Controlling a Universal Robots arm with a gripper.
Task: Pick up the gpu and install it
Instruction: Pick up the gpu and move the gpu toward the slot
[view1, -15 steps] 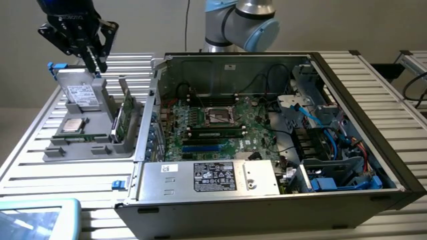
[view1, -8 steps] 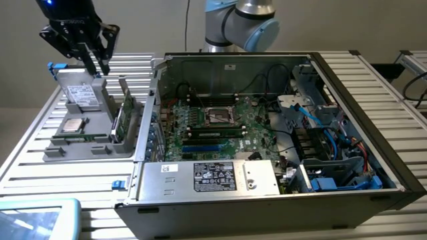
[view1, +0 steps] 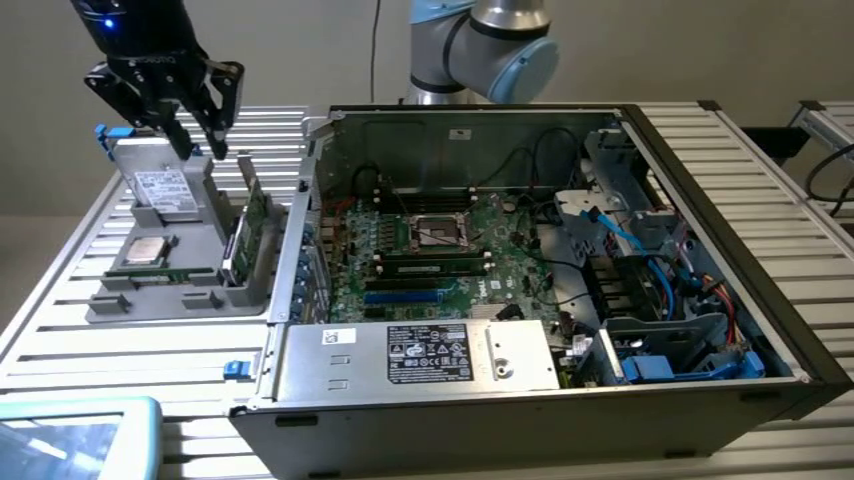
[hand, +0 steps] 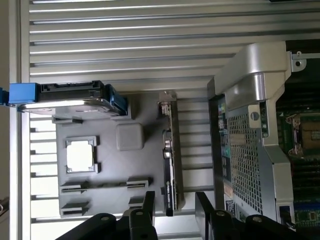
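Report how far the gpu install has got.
Done: nothing; the green expansion card with black cooler stands on edge in the grey parts tray. In hand: the black gripper hovers above it, fingers open, holding nothing. Left: grasping, lifting and seating it in the open computer case.

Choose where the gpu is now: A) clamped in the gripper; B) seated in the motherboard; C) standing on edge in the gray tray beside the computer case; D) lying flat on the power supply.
C: the gpu stands on edge in the gray tray, and the open gripper hovers above it.
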